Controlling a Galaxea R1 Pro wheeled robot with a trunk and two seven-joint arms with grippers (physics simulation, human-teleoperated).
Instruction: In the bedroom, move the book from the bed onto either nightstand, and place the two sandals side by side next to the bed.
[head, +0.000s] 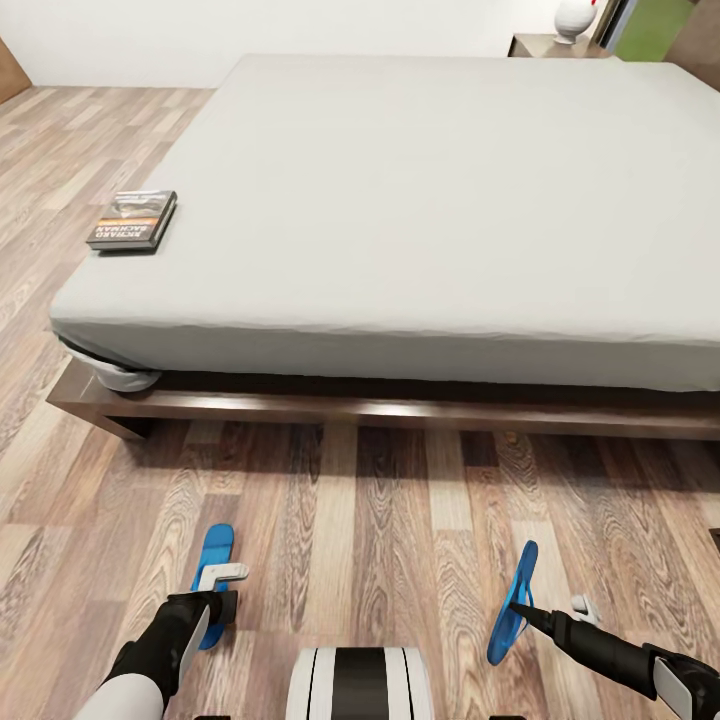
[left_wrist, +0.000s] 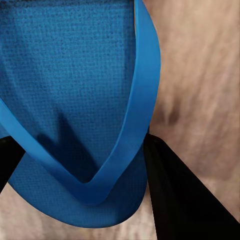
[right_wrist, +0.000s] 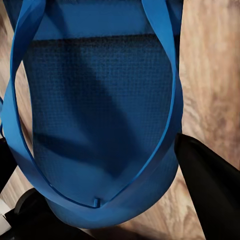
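Note:
The dark book (head: 132, 220) with an orange band lies on the bed's (head: 420, 200) pale grey mattress, near its left edge. On the near side, over the wood floor, my left gripper (head: 220, 598) is shut on one blue sandal (head: 214, 560), which is held up in it. In the left wrist view that sandal (left_wrist: 75, 75) sits between the black fingers (left_wrist: 185, 200). My right gripper (head: 520, 607) is shut on the other blue sandal (head: 512, 600), held up on its edge. Seen from the right wrist, this sandal (right_wrist: 100, 100) has a finger (right_wrist: 210, 185) beside it.
A dark nightstand (head: 548, 46) stands beyond the bed's far right corner, with a white rounded object (head: 574, 18) on top. The bed's dark wooden frame (head: 400, 410) runs across in front of me. Plank floor (head: 360, 520) lies between the frame and my base (head: 360, 683).

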